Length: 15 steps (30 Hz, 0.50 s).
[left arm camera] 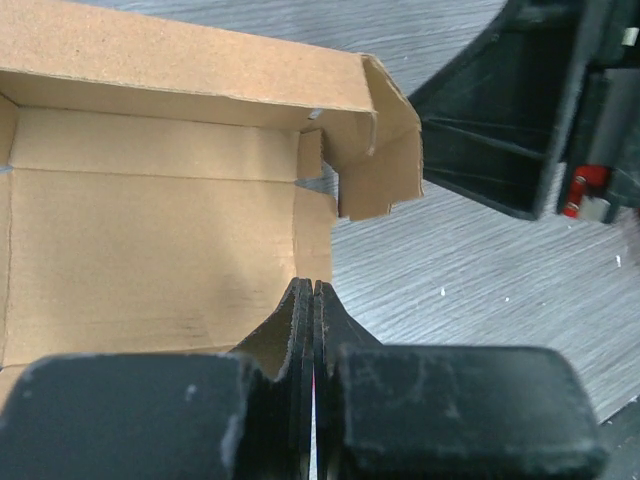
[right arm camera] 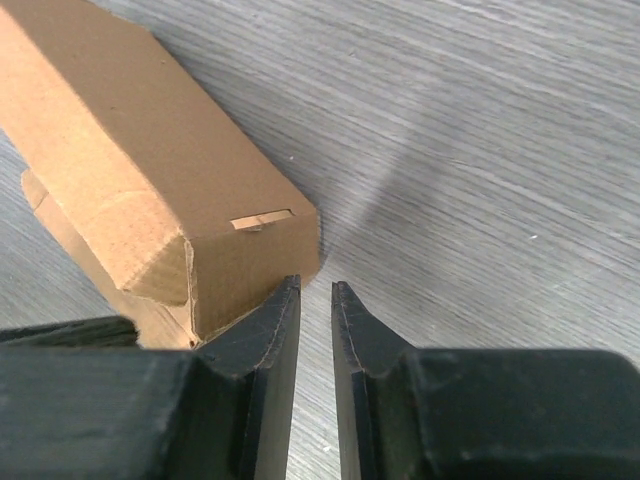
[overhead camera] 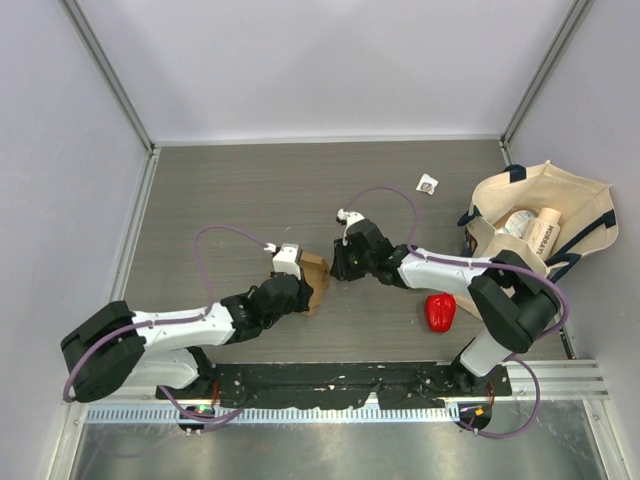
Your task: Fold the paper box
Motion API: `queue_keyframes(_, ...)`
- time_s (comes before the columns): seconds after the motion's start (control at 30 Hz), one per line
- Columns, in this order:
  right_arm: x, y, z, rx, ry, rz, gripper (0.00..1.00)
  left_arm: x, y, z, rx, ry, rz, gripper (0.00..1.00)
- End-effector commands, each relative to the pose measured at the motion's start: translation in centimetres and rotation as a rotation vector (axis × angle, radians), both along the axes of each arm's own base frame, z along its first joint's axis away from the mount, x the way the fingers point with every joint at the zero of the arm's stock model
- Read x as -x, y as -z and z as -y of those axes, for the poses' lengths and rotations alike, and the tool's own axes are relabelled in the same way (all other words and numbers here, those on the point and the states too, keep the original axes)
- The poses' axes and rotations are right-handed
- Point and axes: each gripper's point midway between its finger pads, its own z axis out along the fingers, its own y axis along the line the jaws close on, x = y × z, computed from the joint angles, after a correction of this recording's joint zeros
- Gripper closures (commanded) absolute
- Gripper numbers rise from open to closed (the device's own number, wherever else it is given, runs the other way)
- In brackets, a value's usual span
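Note:
The paper box (overhead camera: 314,282) is brown kraft cardboard and sits between my two grippers, left of the table's middle. In the left wrist view its open inside (left arm camera: 150,240) faces me, with a bent flap (left arm camera: 385,150) at its right end. My left gripper (left arm camera: 313,290) is shut with nothing seen between the jaws, its tips at the edge of the box's near panel. It also shows in the top view (overhead camera: 297,272). In the right wrist view the box's closed side with a tab slot (right arm camera: 150,170) lies at the upper left. My right gripper (right arm camera: 315,288) is open by a narrow gap, its left finger against the box's corner.
A red pepper (overhead camera: 440,312) lies on the near side of the right arm's forearm. A cream tote bag (overhead camera: 585,205) with dark handles and items inside sits at the right edge. A small white packet (overhead camera: 428,184) lies near the back. Grey walls close in the table.

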Motion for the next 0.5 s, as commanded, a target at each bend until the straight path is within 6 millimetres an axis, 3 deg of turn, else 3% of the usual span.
queue_keyframes(0.0, -0.1, -1.0, -1.2, -0.032, -0.001, 0.029, 0.76, -0.9, -0.4, 1.3, 0.069, 0.01, -0.002, 1.0)
queue_keyframes(0.2, 0.3, -0.5, -0.9, -0.019, 0.027, 0.027, 0.76, -1.5, 0.6, 2.5, 0.085, 0.025, -0.036, 1.0)
queue_keyframes(0.47, 0.8, -0.1, -0.4, -0.014, 0.035, 0.017, 0.76, -1.5, 3.2, 2.0, 0.044, 0.012, -0.073, 1.0)
